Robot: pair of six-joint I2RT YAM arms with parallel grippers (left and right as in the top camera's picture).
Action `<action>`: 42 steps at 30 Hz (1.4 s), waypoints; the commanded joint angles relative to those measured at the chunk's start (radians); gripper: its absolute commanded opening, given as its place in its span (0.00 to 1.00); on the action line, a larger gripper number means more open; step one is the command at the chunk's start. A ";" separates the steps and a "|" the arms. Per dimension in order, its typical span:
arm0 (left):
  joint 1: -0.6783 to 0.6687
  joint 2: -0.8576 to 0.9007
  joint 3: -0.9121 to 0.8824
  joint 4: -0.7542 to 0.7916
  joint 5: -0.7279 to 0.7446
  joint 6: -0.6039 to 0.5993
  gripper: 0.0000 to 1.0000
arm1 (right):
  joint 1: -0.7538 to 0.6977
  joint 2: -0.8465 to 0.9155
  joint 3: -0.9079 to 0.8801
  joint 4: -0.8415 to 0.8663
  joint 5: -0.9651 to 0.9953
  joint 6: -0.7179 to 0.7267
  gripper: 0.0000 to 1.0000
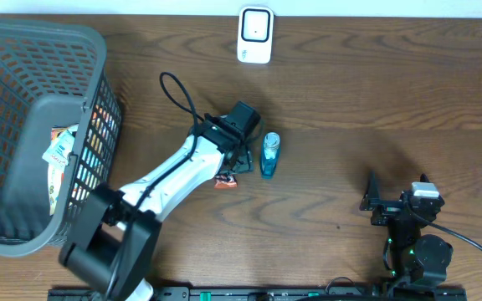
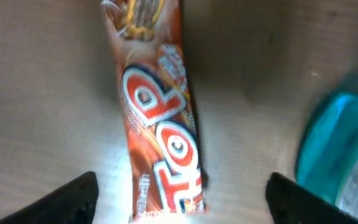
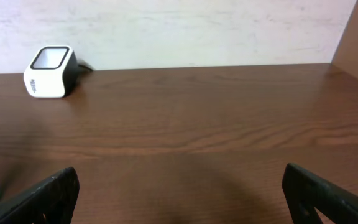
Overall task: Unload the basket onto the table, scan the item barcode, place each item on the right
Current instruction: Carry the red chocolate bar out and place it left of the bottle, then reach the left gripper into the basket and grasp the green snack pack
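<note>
An orange snack wrapper with red and white letters lies flat on the wooden table. My left gripper hangs over its near end, open, with a black finger well clear of the wrapper on each side. In the overhead view that gripper is at mid-table and a corner of the wrapper pokes out beneath it. The white barcode scanner stands at the table's far edge and shows in the right wrist view as the scanner. My right gripper rests open and empty at the front right, shown close up as the right gripper.
A teal bottle lies just right of the left gripper, seen close up as the bottle. A grey mesh basket holding several packets fills the left side. A black cable loops behind the left arm.
</note>
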 commanded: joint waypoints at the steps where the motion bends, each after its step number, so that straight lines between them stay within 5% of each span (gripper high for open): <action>1: 0.018 -0.119 0.073 -0.032 0.011 0.047 0.89 | 0.008 -0.005 -0.003 0.000 -0.002 -0.011 0.99; 7: 0.098 -0.369 0.105 -0.042 -0.134 0.068 1.00 | 0.008 -0.005 -0.003 0.000 -0.002 -0.011 0.99; 18: 0.228 -0.764 0.105 0.070 -0.224 0.325 0.98 | 0.008 -0.005 -0.003 0.000 -0.002 -0.011 0.99; 24: 0.268 -0.889 0.105 0.210 -0.345 0.364 0.98 | 0.008 -0.005 -0.003 0.000 -0.002 -0.011 0.99; 32: 0.403 -0.899 0.105 0.286 -0.639 0.367 0.98 | 0.008 -0.005 -0.003 0.000 -0.002 -0.011 0.99; 42: 0.720 -0.748 0.127 0.190 -0.477 0.362 0.98 | 0.008 -0.005 -0.003 0.000 -0.002 -0.011 0.99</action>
